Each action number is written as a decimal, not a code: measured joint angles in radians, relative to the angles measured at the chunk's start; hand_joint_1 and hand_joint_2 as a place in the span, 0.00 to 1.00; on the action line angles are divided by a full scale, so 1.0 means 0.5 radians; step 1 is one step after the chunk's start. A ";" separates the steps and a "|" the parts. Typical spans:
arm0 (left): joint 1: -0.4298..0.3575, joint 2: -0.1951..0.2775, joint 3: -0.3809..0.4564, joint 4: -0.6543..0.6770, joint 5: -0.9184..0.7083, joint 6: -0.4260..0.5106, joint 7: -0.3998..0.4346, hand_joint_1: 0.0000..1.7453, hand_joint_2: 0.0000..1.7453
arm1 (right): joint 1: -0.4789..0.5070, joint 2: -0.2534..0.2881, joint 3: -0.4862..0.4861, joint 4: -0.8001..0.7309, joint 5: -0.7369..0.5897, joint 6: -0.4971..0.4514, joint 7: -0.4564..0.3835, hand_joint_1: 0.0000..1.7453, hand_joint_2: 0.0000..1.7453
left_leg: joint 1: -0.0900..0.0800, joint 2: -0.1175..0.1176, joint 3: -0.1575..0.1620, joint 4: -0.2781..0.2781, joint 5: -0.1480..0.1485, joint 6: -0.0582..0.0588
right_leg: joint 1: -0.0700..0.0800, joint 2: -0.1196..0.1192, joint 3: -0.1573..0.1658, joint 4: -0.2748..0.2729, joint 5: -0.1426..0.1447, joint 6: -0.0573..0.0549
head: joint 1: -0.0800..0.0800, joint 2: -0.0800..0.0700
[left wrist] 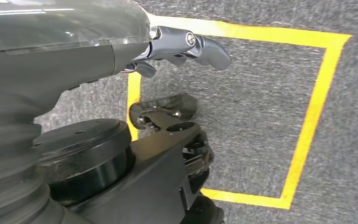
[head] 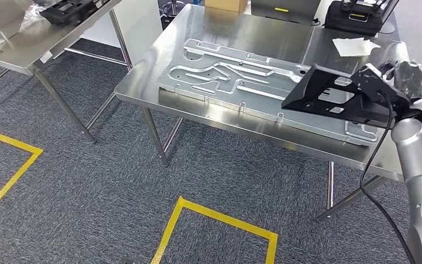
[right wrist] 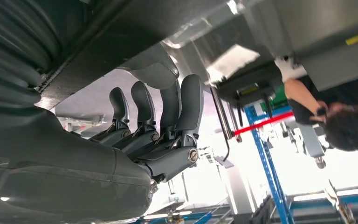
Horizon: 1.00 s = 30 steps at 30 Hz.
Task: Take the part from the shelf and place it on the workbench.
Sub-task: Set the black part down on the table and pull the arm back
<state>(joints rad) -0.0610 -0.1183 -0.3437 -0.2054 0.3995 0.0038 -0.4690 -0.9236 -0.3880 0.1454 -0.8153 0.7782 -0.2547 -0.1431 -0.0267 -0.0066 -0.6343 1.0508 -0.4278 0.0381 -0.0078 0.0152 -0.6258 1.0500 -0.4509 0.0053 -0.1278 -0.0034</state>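
A: What lies around, starting from the left?

B: A second steel table (head: pixel 30 41) stands at far left, carrying a dark object (head: pixel 68 11) with clear plastic beside it. On the grey carpet floor (head: pixel 88 187) are yellow tape outlines (head: pixel 220 223). The left hand (left wrist: pixel 186 46) hangs low over one such tape square, its fingers loosely curled with nothing in them.

A: And the middle?

B: The surface (head: pixel 159 74), a steel bench, takes the centre. A large stamped metal panel (head: pixel 236 82) lies flat on it and covers most of the near half. A cardboard box (head: pixel 226 5) sits at the far edge, a black case (head: pixel 357 16) at the far right corner, and a white sheet of paper (head: pixel 354 46) just in front of that case.

A: Where is the part?

B: The black part (head: pixel 329 96) is at the right, above the right end of the metal panel, held by the right hand (head: pixel 387 82). The wrist view shows the fingers (right wrist: pixel 168 112) wrapped up against its dark underside.

A: Which way does it point?

B: Its long axis runs roughly left to right across the bench. The narrower, pointed end faces left toward the panel's middle and sits lower; the gripped end is higher, so it tilts. I cannot tell whether its low tip touches the panel.

A: Anything else nearby?

B: A black cable (head: pixel 376 159) loops down from the wrist. A person (right wrist: pixel 335 116) stands in the background by a blue rack (right wrist: pixel 268 163).
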 joint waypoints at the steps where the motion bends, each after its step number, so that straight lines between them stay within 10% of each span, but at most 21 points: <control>1: 0.000 0.000 0.000 0.000 0.000 0.000 0.015 0.00 1.00 | 0.045 -0.011 -0.003 -0.033 -0.002 0.002 0.002 1.00 1.00 | 0.000 0.000 0.000 0.000 0.000 0.002 | 0.000 -0.001 0.000 -0.001 0.000 0.001 | 0.000 0.000; 10: 0.002 0.001 0.023 0.000 0.045 -0.057 0.111 0.00 1.00 | 0.209 -0.066 -0.044 -0.136 0.031 0.051 -0.022 1.00 1.00 | -0.004 0.000 -0.003 0.003 -0.007 0.012 | -0.009 0.002 0.002 -0.006 0.003 0.011 | 0.000 0.000; 18: 0.012 0.008 0.040 0.000 0.059 -0.063 0.115 0.00 1.00 | 0.198 -0.012 -0.043 -0.103 0.100 -0.006 -0.007 1.00 1.00 | -0.009 -0.002 0.036 -0.058 -0.019 0.071 | -0.018 -0.001 0.004 0.028 0.041 0.054 | 0.000 0.000; 24: 0.020 0.014 0.040 0.001 0.053 -0.064 0.132 0.00 1.00 | 0.030 -0.012 -0.036 -0.094 0.156 0.144 0.087 1.00 1.00 | 0.007 0.007 0.119 -0.083 -0.046 0.074 | -0.041 -0.012 -0.284 0.483 -0.143 0.087 | 0.001 0.000; 28: 0.021 0.019 0.040 0.001 0.041 -0.078 0.143 0.00 1.00 | -0.221 -0.015 0.006 -0.009 0.190 0.356 0.147 1.00 1.00 | 0.029 0.011 0.189 -0.053 -0.126 0.023 | -0.073 -0.041 -0.182 0.136 0.095 0.126 | 0.001 0.000; 30: 0.014 0.023 0.040 0.001 0.037 -0.086 0.153 0.00 1.00 | -0.386 -0.017 0.049 0.076 0.215 0.459 0.175 1.00 1.00 | 0.029 0.015 0.202 -0.044 -0.161 -0.008 | -0.067 -0.048 -0.136 -0.001 0.133 0.101 | 0.001 0.000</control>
<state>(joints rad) -0.0537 -0.1065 -0.3235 -0.2051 0.4180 -0.0393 -0.3925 -1.1166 -0.3963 0.1700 -0.7772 0.8855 -0.0253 -0.0554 -0.0121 0.0010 -0.5332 1.0286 -0.5083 0.0339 -0.0410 -0.0086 -0.6939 1.0495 -0.3842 0.0560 -0.1274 -0.0034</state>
